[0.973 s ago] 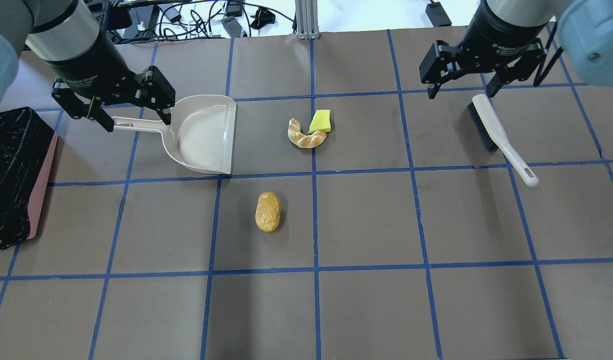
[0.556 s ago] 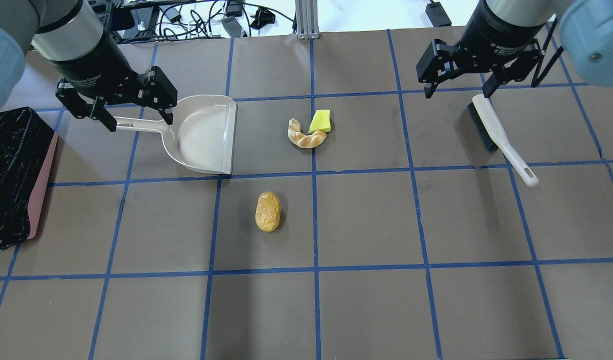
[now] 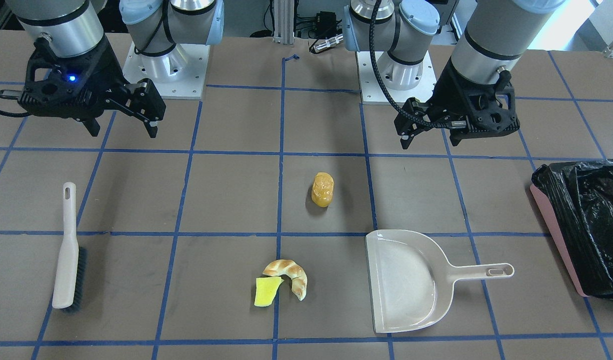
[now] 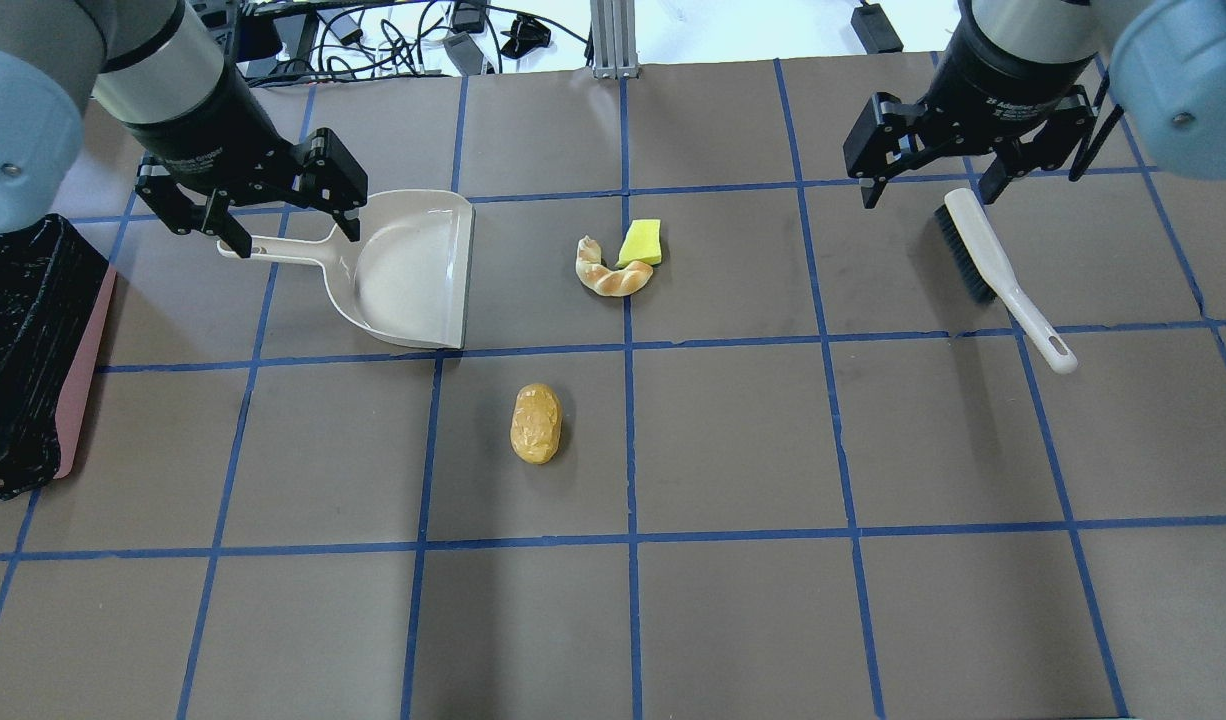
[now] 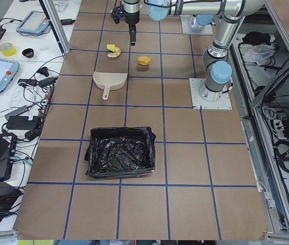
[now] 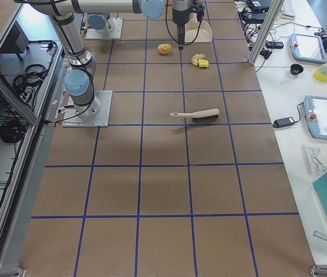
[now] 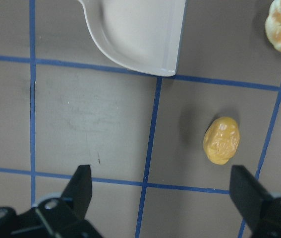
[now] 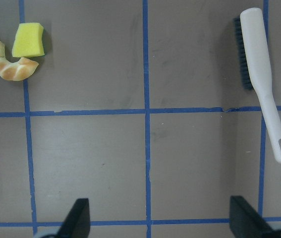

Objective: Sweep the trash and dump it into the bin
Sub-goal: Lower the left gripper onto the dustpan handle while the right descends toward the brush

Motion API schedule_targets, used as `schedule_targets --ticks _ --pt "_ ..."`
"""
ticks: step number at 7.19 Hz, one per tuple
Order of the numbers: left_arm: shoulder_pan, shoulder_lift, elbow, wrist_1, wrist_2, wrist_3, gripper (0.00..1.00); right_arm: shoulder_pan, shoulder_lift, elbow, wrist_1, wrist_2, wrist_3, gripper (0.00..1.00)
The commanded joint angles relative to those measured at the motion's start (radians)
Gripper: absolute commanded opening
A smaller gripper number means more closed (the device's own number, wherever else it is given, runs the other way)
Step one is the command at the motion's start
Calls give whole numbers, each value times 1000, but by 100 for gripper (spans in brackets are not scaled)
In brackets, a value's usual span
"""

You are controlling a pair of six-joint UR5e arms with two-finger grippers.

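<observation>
Both grippers hang open and empty, the left gripper up near the dustpan handle, the right gripper near the brush. My worry is the lumpy roll, off the pan's near corner, tumbling away from a glancing sweep. The croissant piece and yellow sponge wedge touch, facing the pan's mouth. The bin sits far left
</observation>
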Motion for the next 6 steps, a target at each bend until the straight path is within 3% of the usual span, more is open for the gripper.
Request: schedule_targets --ticks 1,3,4,6 --pt "19 1 -36 2 36 -148 100 0 13 38 -14 5 11 100" --pt "26 -15 -68 18 35 -243 100 0 13 38 -15 2 8 100" --pt "46 -24 -73 79 30 -520 100 0 15 38 -17 4 -1 100" --pt "54 -73 -61 195 35 -818 98 0 15 40 -17 1 -4 100"
